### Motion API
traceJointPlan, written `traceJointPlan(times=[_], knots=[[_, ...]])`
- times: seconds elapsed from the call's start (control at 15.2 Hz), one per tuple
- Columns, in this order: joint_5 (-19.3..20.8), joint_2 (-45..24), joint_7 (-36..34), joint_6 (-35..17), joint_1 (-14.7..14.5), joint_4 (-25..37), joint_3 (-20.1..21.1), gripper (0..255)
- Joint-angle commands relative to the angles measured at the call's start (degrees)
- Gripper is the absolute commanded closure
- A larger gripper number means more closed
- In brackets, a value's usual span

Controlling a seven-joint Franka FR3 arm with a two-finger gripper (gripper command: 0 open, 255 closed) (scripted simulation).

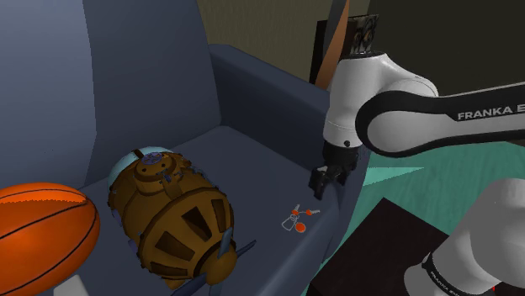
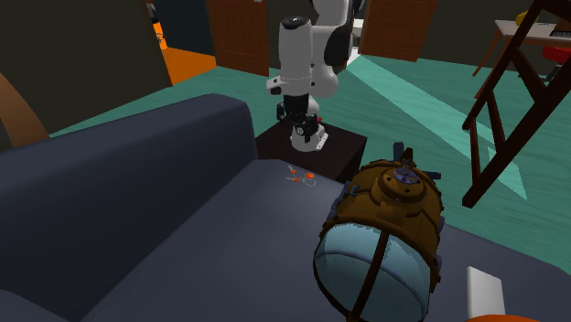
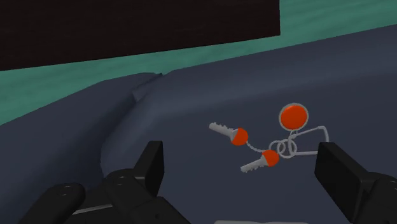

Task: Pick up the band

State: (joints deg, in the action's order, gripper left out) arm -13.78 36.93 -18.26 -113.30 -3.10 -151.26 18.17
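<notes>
Thin grey wire band [image 3: 289, 145], orange-headed keys [image 3: 236, 135] attached: probably light, floppy; best pinched at coiled centre. Black gripper [image 3: 242, 156] spread open.

Keyring [image 3: 270, 157] with two red-headed keys, seemingly flat on sofa [image 3: 191, 95].

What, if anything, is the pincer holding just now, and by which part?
Nothing is held. The pincer is open, and the ring of orange-headed keys lies on the sofa seat below, between the fingers but untouched.
</notes>
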Motion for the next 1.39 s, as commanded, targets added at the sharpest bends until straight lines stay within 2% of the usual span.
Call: traceJointPlan(times=[0.0,0.4,0.92,1.06,1.12,1.32], knots=[[-1.34,-2.34,-3.24,-4.33,-0.71,-1.27,3.04,0],[-1.45,-13.89,-13.28,-16.68,-0.15,-0.47,12.09,0],[-0.25,-19.78,-14.91,-24.79,0.88,-2.81,14.37,0],[-0.25,-19.78,-14.91,-24.78,0.87,-2.81,14.37,0],[-0.22,-19.84,-14.88,-24.85,0.91,-2.82,14.35,255],[-0.2,-19.89,-15.0,-24.77,0.9,-2.68,14.42,255]])
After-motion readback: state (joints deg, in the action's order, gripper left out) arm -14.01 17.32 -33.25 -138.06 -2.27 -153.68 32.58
